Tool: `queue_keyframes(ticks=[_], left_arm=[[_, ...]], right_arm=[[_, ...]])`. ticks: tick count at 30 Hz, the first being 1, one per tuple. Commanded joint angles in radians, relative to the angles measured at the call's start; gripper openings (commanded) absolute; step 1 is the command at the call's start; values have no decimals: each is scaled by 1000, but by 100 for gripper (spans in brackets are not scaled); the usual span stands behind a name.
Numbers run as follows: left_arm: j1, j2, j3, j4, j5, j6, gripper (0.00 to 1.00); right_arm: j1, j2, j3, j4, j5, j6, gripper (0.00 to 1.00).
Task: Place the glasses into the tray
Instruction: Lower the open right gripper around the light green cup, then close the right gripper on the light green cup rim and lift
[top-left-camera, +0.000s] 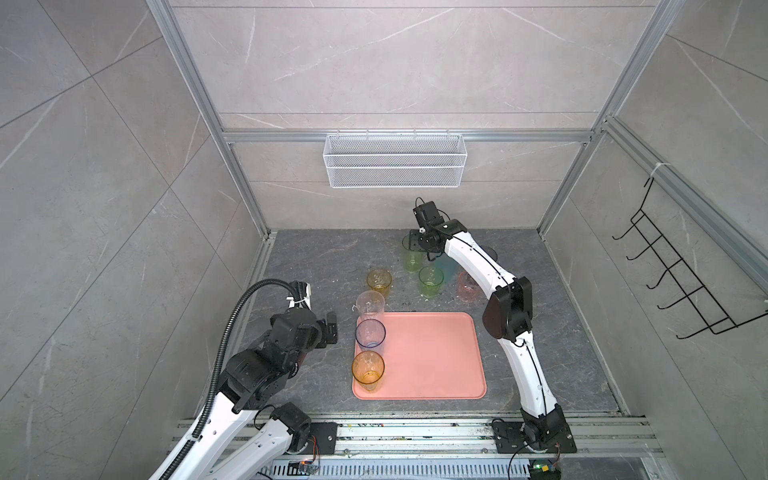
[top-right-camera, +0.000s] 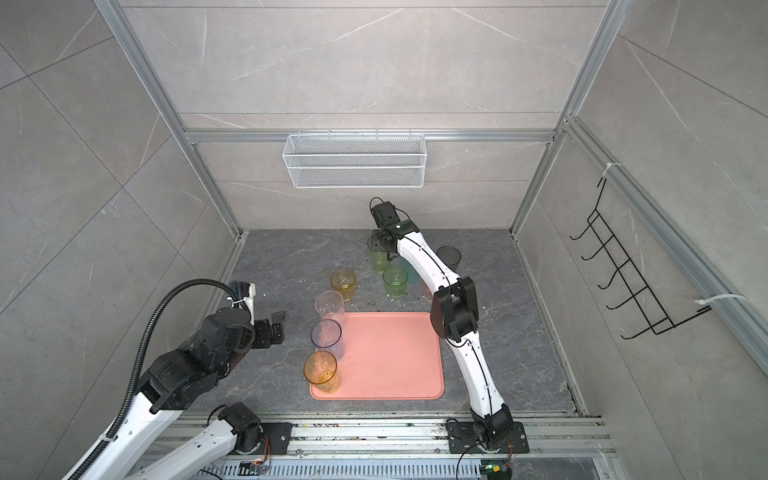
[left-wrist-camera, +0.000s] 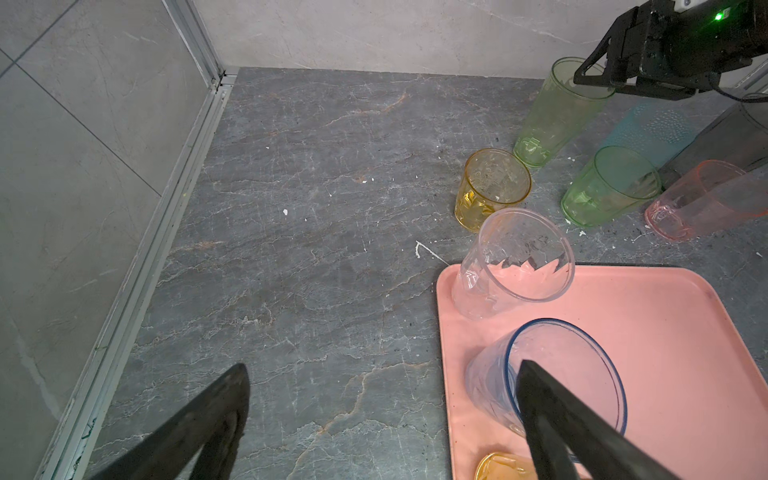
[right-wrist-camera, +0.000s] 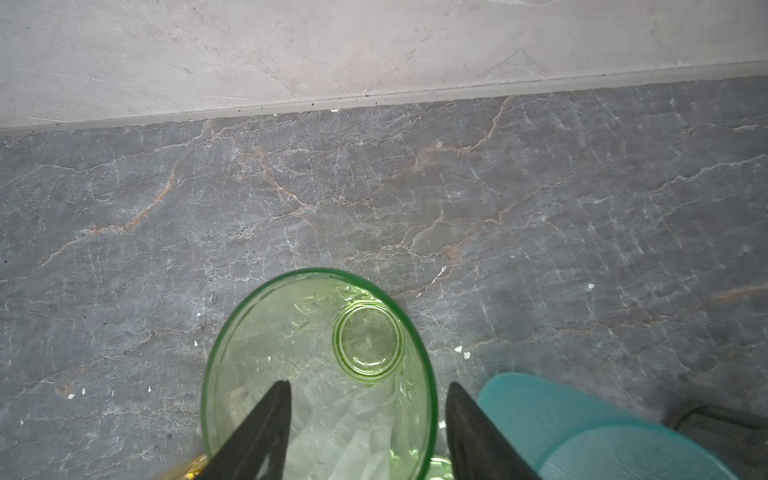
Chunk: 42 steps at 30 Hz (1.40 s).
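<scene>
The salmon-pink tray (top-left-camera: 436, 365) lies at the front middle of the table. Along its left side stand a clear glass (top-left-camera: 370, 307), a blue-rimmed glass (top-left-camera: 370, 332) and a tall amber glass (top-left-camera: 368, 368). Behind the tray, on the table, stand a short amber glass (top-left-camera: 379, 280), a tall green glass (top-left-camera: 411, 257), a short green glass (top-left-camera: 431, 280), a teal glass (left-wrist-camera: 648, 129), a pink glass (top-left-camera: 467, 286) and a smoky glass (top-right-camera: 449, 257). My right gripper (right-wrist-camera: 369, 383) is open over the tall green glass (right-wrist-camera: 320, 374), one finger inside the rim and one outside. My left gripper (left-wrist-camera: 383, 364) is open and empty, left of the tray.
A white wire basket (top-left-camera: 395, 160) hangs on the back wall above the glasses. A black hook rack (top-left-camera: 681, 274) is on the right wall. The right arm's white links pass over the teal and pink glasses. Aluminium frame posts edge the table.
</scene>
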Motion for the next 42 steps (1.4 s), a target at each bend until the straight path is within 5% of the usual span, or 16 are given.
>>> queue_keyframes(ticks=[1,14,39,42], left_arm=[[-2,-6,-9,34,8,33,100],[-5,0,-12,39,9,38,100],[-5,45,-6,38,36,42,100],[-5,49,-4,38,22,42,100]], right_arm=[[-5,35,14,-26,-7,16,57],[-12,52,3,-17,-28,31,47],[-12,-4,-4,-33,-44,-19,0],[-8,-24,-3,-40,-53,-36,0]])
